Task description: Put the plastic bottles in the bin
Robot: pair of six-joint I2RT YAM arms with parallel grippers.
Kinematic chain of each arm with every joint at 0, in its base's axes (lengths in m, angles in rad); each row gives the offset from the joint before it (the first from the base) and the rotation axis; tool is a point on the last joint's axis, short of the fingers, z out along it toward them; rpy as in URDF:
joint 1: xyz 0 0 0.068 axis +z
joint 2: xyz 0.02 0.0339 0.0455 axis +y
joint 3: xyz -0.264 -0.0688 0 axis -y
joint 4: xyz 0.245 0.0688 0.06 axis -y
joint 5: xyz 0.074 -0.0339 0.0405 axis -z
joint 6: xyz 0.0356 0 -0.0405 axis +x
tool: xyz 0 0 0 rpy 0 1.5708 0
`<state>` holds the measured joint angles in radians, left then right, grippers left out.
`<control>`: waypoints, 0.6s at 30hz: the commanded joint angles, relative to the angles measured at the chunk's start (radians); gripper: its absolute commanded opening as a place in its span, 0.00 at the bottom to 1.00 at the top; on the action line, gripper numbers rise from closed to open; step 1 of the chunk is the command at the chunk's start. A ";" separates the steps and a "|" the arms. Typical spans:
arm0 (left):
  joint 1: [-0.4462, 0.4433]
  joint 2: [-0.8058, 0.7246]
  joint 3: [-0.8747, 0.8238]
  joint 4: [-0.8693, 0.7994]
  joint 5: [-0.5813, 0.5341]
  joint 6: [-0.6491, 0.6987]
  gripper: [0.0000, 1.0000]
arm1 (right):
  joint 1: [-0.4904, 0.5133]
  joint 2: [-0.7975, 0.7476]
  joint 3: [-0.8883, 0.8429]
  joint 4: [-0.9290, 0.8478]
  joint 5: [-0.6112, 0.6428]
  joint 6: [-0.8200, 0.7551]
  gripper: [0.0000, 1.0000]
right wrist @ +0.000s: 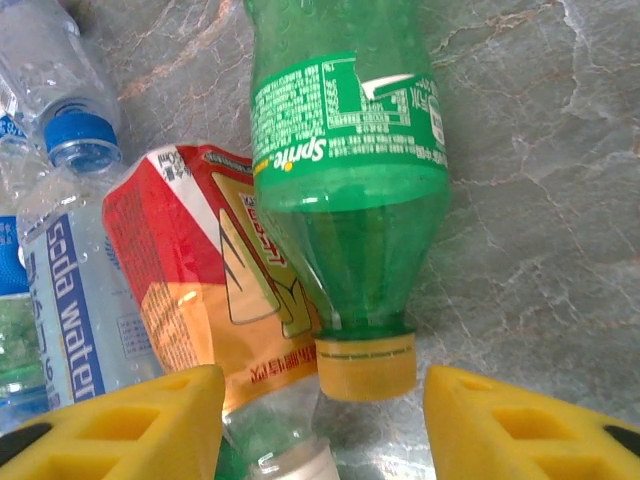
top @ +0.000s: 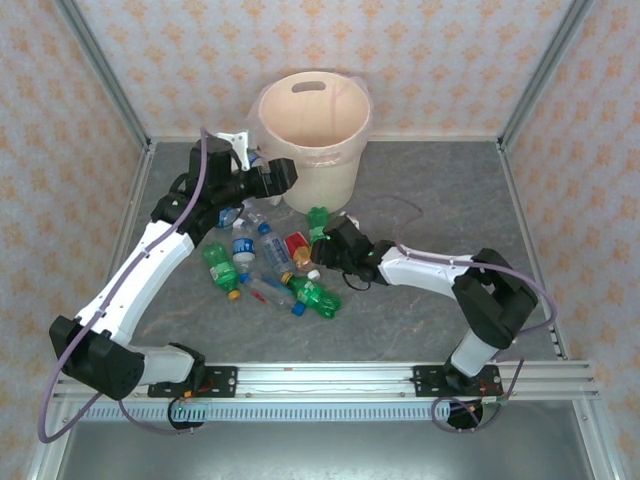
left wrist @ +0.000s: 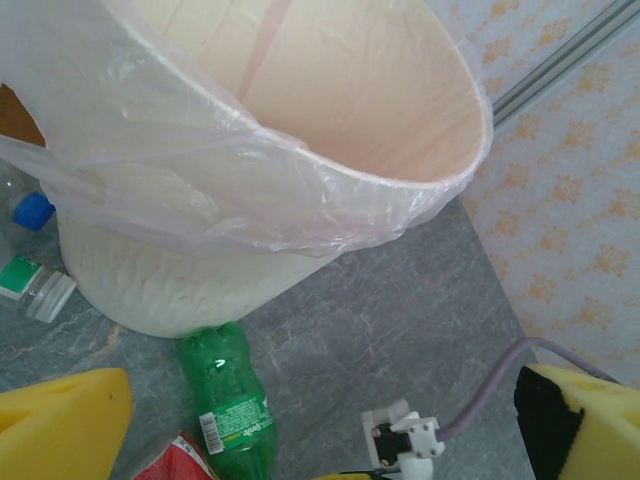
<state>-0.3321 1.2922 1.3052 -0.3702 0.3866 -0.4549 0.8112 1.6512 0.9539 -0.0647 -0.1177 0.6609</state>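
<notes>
- The left arm stretches from its base at the near left edge diagonally across the table (top: pixel 430 200). The left gripper (left wrist: pixel 320 430) is held up beside the left wall of the bin (top: pixel 320 180), near the rim.
- Its yellow fingers (left wrist: pixel 60 420) stand wide apart and nothing is between them. The wrist view looks over the bin's rim and its thin clear liner (left wrist: pixel 150 150).
- The right arm rises from its base at the near right, bends at the elbow and reaches left and low over the table. The right gripper (right wrist: pixel 335 420) is at the near end of a green Sprite bottle (right wrist: pixel 345 150).
- This bottle lies on its side with its cap (right wrist: pixel 365 365) pointing at the gripper. Its base is just beside the foot of the bin.
- The right jaws are partly open and straddle the cap, with a clear gap on each side, so they hold nothing.
- A red-labelled bottle (right wrist: pixel 200 260) touches the green one on its left. Further left lies a clear soda water bottle (right wrist: pixel 70 290) with a blue cap (right wrist: pixel 80 140).
- The other plastic bottles (top: pixel 265 265) lie in a loose cluster on the table between the two arms, in front of the bin.
</notes>
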 commanded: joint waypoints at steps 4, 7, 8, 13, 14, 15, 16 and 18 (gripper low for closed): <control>-0.003 -0.028 0.046 0.005 -0.060 -0.033 0.99 | -0.063 0.041 0.011 -0.009 -0.038 -0.056 0.52; -0.002 -0.034 0.058 -0.002 -0.101 -0.053 0.99 | -0.086 0.049 0.007 0.009 -0.069 -0.095 0.50; -0.004 -0.039 0.060 -0.001 -0.113 -0.062 0.99 | -0.090 0.051 0.005 0.020 -0.083 -0.108 0.50; -0.009 -0.073 0.049 0.010 -0.167 -0.104 0.99 | -0.096 0.075 0.004 0.037 -0.144 -0.153 0.52; -0.011 -0.081 0.048 0.008 -0.177 -0.108 0.99 | -0.097 0.073 -0.001 0.040 -0.158 -0.154 0.53; -0.012 -0.089 0.046 0.002 -0.184 -0.111 0.99 | -0.096 0.070 -0.006 0.042 -0.165 -0.155 0.54; -0.013 -0.095 0.045 -0.002 -0.191 -0.112 0.99 | -0.096 0.064 -0.012 0.045 -0.167 -0.155 0.54; -0.013 -0.108 0.039 -0.011 -0.206 -0.114 0.99 | -0.096 0.054 -0.022 0.052 -0.166 -0.158 0.55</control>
<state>-0.3340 1.2205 1.3296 -0.3717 0.2317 -0.5468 0.7170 1.7149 0.9504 -0.0418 -0.2638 0.5316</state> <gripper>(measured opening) 0.991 0.548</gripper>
